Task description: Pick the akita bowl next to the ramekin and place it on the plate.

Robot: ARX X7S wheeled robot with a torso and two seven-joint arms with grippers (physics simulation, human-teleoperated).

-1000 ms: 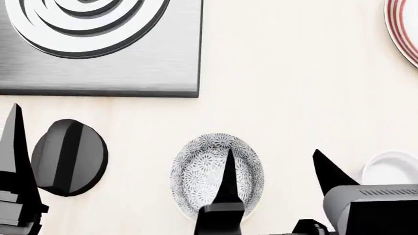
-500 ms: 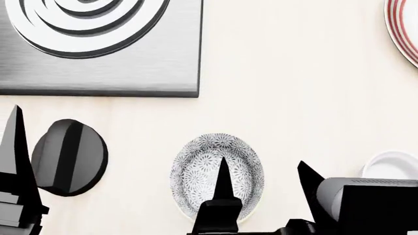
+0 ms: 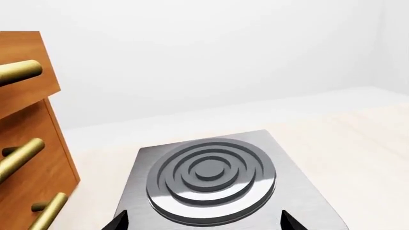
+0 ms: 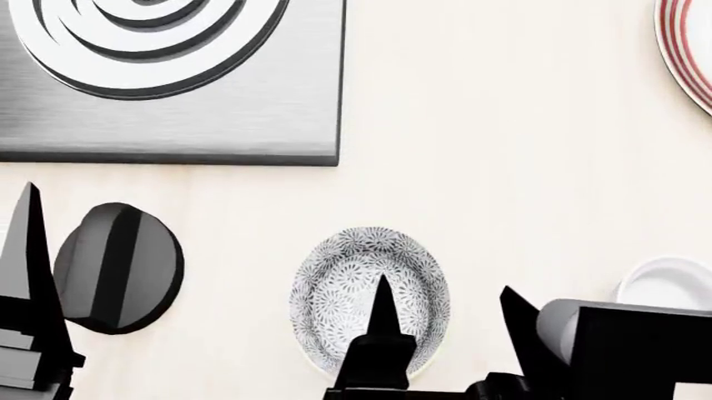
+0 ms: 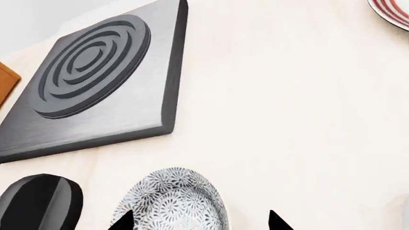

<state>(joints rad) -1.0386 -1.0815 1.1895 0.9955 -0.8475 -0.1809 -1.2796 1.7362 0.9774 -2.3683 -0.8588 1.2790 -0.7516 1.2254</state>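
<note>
Head view: bowl (image 4: 371, 296) sits on the counter left of the ramekin (image 4: 665, 283). Right gripper (image 4: 445, 321) is spread, straddling the bowl's right rim. Lower further before closing; left gripper is open.

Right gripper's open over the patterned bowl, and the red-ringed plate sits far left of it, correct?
Not quite: in the head view the plate lies to the far right, not left. The right gripper is open over the akita bowl.
</note>
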